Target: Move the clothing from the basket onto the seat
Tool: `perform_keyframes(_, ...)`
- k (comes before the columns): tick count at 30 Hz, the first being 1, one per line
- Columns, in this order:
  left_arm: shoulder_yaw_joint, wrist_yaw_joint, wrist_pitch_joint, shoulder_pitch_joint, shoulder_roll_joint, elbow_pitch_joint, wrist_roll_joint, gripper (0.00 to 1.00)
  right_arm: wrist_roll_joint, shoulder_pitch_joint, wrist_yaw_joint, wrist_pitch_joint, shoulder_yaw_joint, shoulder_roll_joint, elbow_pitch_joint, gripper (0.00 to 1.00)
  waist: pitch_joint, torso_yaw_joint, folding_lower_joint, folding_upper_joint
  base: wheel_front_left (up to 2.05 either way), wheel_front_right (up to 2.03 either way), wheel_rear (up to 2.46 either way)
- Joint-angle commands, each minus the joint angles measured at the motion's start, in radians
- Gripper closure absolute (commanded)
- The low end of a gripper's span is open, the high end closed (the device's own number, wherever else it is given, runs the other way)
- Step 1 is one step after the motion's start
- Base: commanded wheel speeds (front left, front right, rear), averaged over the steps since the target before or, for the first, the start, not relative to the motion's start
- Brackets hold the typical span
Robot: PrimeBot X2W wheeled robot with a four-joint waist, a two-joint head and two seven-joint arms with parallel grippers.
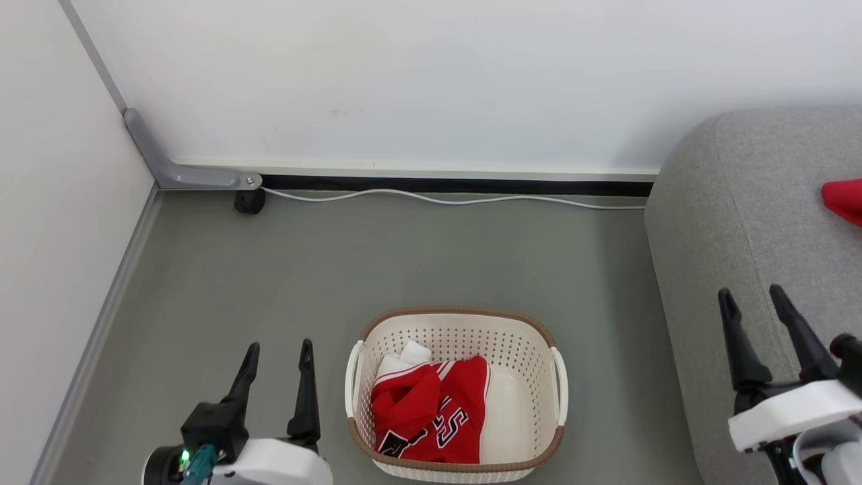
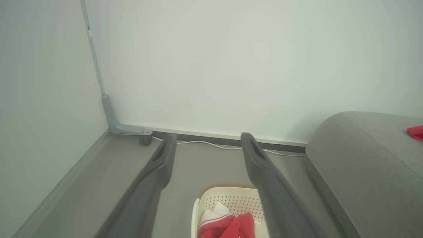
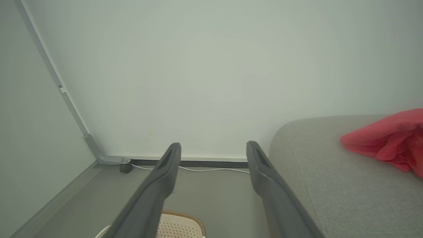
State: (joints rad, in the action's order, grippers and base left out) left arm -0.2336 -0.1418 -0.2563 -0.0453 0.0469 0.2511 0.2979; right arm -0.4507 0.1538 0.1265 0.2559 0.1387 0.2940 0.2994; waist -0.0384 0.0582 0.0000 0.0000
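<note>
The cream basket (image 1: 532, 353) with a brown rim stands on the grey floor, low in the middle of the head view. Inside it lies red clothing (image 1: 431, 414) with white striped trim and black-and-white lettering, also seen as clothing (image 2: 228, 224) in the basket (image 2: 231, 198). Another red piece (image 1: 843, 199) rests on the grey seat (image 1: 734, 222) at the right; it is the red piece (image 3: 386, 142) on the seat (image 3: 330, 185). My left gripper (image 1: 278, 351) is open to the left of the basket. My right gripper (image 1: 751, 294) is open over the seat's front edge.
A white wall runs along the back with a black baseboard strip. A white cable (image 1: 438, 199) lies on the floor beside it. A grey bracket (image 1: 182, 175) and a small black wheel (image 1: 249, 201) sit in the left corner. A side wall (image 1: 60, 222) closes the left.
</note>
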Motion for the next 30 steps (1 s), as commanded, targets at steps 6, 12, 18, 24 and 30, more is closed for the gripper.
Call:
perform_keyframes(6,0.072,-0.005,-0.006,0.065,0.003,-0.069,0.000,0.00,0.029,-0.053,0.004,0.006,0.010,-0.034,-0.032,0.00,0.022,-0.012,0.0000,0.0000,0.00,0.00,0.00)
perform_keyframes(12,0.076,-0.008,-0.006,0.094,0.003,-0.080,-0.002,0.00,0.034,-0.071,0.004,0.006,0.007,-0.048,-0.032,0.00,0.024,-0.020,0.0000,0.0000,0.00,0.00,0.00)
perform_keyframes(18,0.074,-0.009,-0.006,0.099,0.003,-0.085,-0.007,0.00,0.041,-0.072,0.004,0.006,0.005,-0.056,-0.034,0.00,0.025,-0.024,0.0000,0.0000,0.00,0.00,0.00)
perform_keyframes(24,0.065,-0.011,-0.006,0.094,0.003,-0.093,-0.012,0.00,0.039,-0.066,0.004,0.006,0.000,-0.055,-0.044,0.00,0.015,-0.025,0.0000,0.0000,0.00,0.00,0.00)
perform_keyframes(30,0.044,-0.016,-0.006,0.088,0.003,-0.094,-0.013,0.00,0.027,-0.065,0.004,0.006,-0.006,-0.051,-0.055,0.00,-0.007,-0.027,0.0000,0.0000,0.00,0.00,0.00)
